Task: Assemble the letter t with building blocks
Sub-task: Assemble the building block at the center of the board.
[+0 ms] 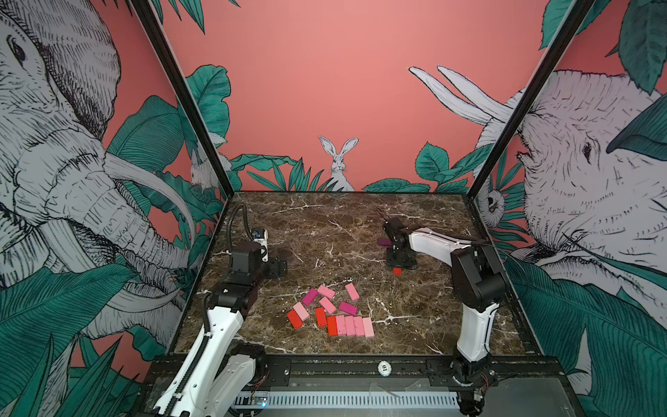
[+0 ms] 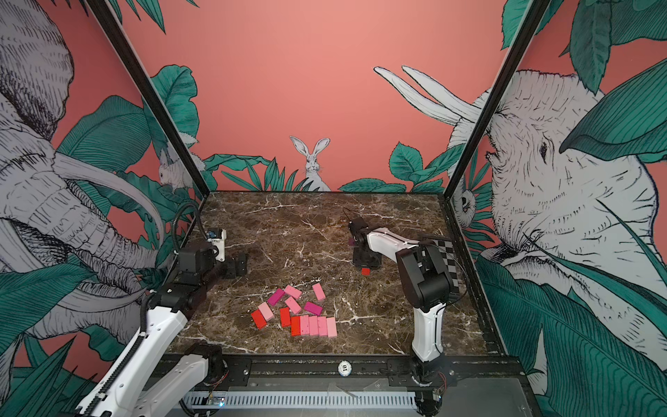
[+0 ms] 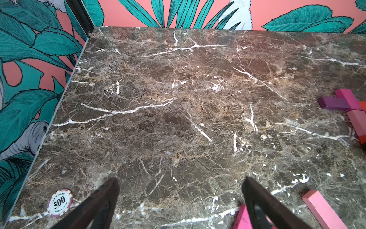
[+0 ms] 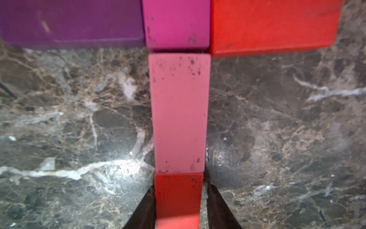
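In the right wrist view a letter shape lies flat on the marble. A dark purple block, a magenta block and a red block form the bar. A pink block and a second red block form the stem. My right gripper is part open around that lower red block, which rests on the table. In both top views this gripper points down at mid-right. Loose building blocks lie in the front middle. My left gripper is open and holds nothing.
A row of red and pink blocks lies side by side at the front. A poker chip sits by the left wall and another on the front rail. A checkerboard plate lies behind the right arm.
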